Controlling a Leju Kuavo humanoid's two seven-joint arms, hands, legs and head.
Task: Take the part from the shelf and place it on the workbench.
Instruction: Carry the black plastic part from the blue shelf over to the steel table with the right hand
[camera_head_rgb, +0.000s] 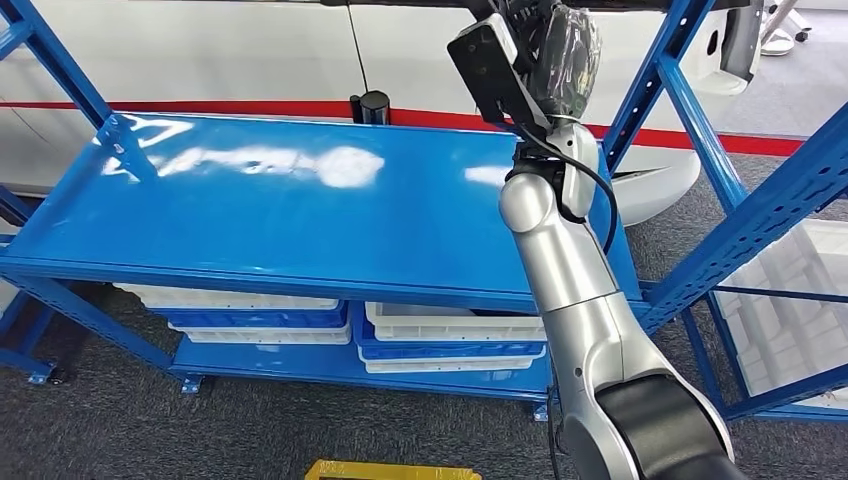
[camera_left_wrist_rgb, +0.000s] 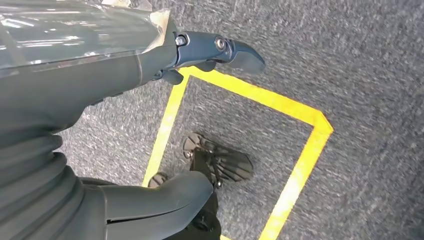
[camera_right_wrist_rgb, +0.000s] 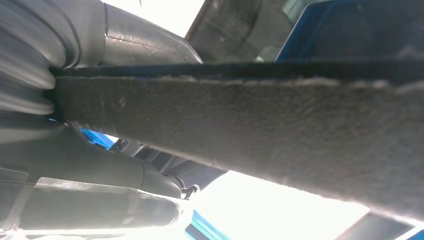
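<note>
**Right arm raised to the upper shelf, hand around a flat grey part**

Silver and thick, the right arm (camera_head_rgb: 590, 320) rises from the lower edge of the head view and reaches up past the front lip of the blue shelf (camera_head_rgb: 280, 210). Its wrist carries a black camera block, and above it the right hand (camera_head_rgb: 562, 45), wrapped in clear film, sits at the top of the picture near a dark board overhead. From the wrist camera the right hand's thick grey thumb and fingers lie on either side of a flat, fuzzy grey part (camera_right_wrist_rgb: 260, 135), which runs across the picture between them; the hand appears to be gripping it, though the close, glare-washed view makes the contact hard to confirm.

Beyond the arm, the shelf's glossy blue deck reflects light. Under it, white trays (camera_head_rgb: 450, 325) and blue trays (camera_head_rgb: 260, 318) are stacked on the lowest level. A slanted blue frame post (camera_head_rgb: 770, 215) stands to the right, with a white tray behind it. Grey carpet (camera_head_rgb: 200, 430) covers the floor.

The left hand (camera_left_wrist_rgb: 210, 52) hangs over the carpet, dark fingers stretched out with nothing in them, above a square of yellow tape (camera_left_wrist_rgb: 300, 155) on the floor.
</note>
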